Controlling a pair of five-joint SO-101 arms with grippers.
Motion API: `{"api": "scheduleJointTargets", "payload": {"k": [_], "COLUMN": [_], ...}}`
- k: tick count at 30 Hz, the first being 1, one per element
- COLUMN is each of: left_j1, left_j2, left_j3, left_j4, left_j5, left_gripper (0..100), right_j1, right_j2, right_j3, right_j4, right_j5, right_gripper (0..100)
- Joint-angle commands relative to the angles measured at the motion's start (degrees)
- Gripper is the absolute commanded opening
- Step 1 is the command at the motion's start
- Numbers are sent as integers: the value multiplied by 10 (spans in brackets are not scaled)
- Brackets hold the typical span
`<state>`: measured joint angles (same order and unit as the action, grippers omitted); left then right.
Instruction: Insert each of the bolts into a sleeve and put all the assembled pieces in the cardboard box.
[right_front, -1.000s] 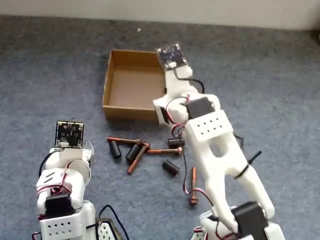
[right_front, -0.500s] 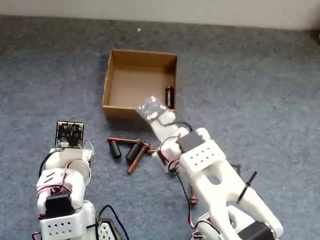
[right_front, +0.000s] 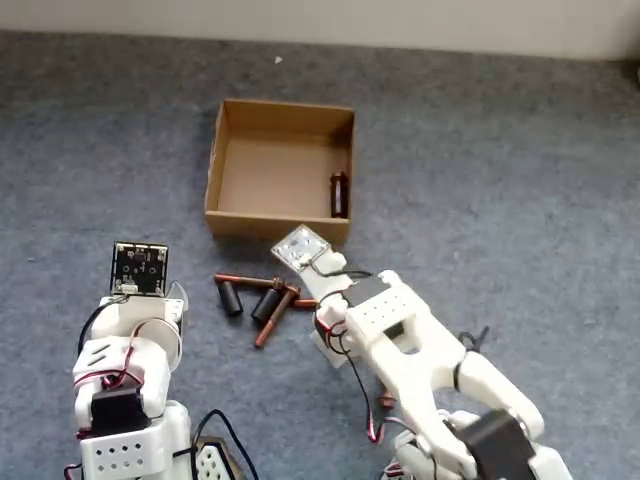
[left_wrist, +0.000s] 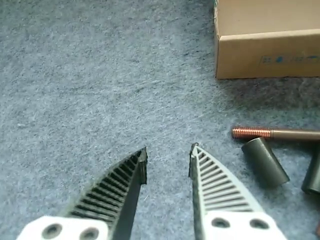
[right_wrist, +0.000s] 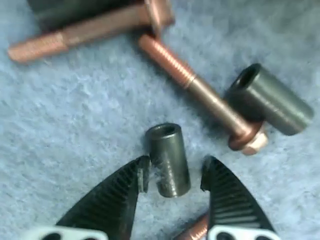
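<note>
**A:** What are you standing over?

**B:** Grey carpet, with a pale wall along its far edge. From above, the box sits toward that far edge, and one assembled piece lies inside against a side wall. Loose bolts and sleeves lie on the carpet just in front of the box, with my right arm over them.

**A:** And your left side?

**B:** From the left wrist, my left pincer is spread and holds nothing. It hangs over bare carpet near a corner of the box.

**A:** The right?

**B:** My right pincer is parted a little wider than the short sleeve lying between its jaws. I can't tell whether the pads touch it. A long bolt lies just beyond.

**A:** How will that sleeve handle?

**B:** I judge it stiff metal, small and fairly light. It is smooth and round, so it may roll or slip. I'd pinch across its middle, square to the pads, leaving the bore free for a bolt.
</note>
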<state>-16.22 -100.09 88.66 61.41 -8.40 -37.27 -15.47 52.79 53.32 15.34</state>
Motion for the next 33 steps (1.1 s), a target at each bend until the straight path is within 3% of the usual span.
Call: {"api": "scheduleJointTargets", "payload": {"k": [1, 9, 12, 14, 22, 26, 33], "left_j1": [-6, -5, -5, -4, 1, 70, 214], "left_j2": [-2, -2, -2, -2, -1, 4, 8], "left_j3": [-4, -3, -3, -3, -22, -53, -135], "left_j4": [-13, -13, -13, -12, -13, -9, 58], "left_j5": [-1, -1, -1, -1, -6, -60, -130], "left_gripper": [164, 164, 164, 164, 162, 161, 106], "right_j1": [-6, -6, -5, 3, 98, 175, 282], "right_j2": [3, 9, 3, -7, -221, -336, -463], "right_j3": [-1, 2, 3, -1, 13, 38, 98], "right_j4": [-7, -58, -57, -36, 16, 15, -61], "right_j5": [4, 4, 4, 4, 2, -4, -97], "right_gripper": [105, 81, 5, 9, 5, 5, 5]}}
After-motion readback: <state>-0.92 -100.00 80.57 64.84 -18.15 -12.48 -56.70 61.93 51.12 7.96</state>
